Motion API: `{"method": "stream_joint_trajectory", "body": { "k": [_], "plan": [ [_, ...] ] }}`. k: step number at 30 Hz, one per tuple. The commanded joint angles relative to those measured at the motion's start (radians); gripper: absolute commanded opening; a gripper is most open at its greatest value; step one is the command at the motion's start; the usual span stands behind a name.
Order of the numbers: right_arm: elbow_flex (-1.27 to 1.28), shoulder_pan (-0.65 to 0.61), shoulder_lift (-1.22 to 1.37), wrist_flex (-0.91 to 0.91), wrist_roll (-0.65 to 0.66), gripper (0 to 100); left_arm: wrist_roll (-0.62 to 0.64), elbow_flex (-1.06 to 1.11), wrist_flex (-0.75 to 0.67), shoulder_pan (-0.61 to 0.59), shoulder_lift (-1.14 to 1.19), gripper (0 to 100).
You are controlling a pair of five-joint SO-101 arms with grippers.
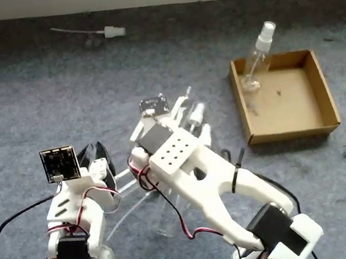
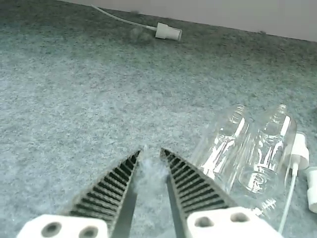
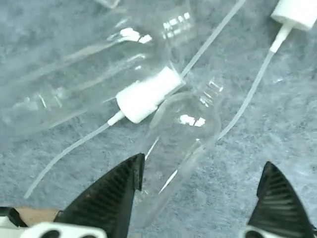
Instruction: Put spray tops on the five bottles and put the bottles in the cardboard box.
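I hold the right gripper (image 3: 204,162) spread wide over an uncapped bottle (image 3: 181,134) lying on the carpet (image 1: 42,102), to straddle its body. The left gripper (image 2: 151,152) hangs slightly parted, empty. One capped bottle (image 1: 257,58) stands in the cardboard box (image 1: 324,93), right

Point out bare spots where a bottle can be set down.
Bare: most of the cardboard box floor, beside the capped bottle in its far-left corner; the carpet between the stray spray top and the left hand. Crowded: the loose bottles and spray tops under the right hand.
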Motion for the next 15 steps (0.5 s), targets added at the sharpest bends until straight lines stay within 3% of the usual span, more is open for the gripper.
{"method": "stream_joint_trajectory", "body": {
  "k": [1, 10, 15],
  "plan": [
    [0.085, 0.001, -0.008, -0.137, -0.091, 31.5, -0.009, -0.056, 0.0, -0.012, -0.004, 1],
    [0.242, -0.002, -0.008, -0.188, -0.129, 31.1, -0.009, -0.054, 0.0, -0.01, -0.004, 1],
    [0.246, 0.013, -0.013, -0.196, -0.124, 14.7, -0.009, -0.054, 0.0, -0.01, -0.004, 1]
  ]
}}
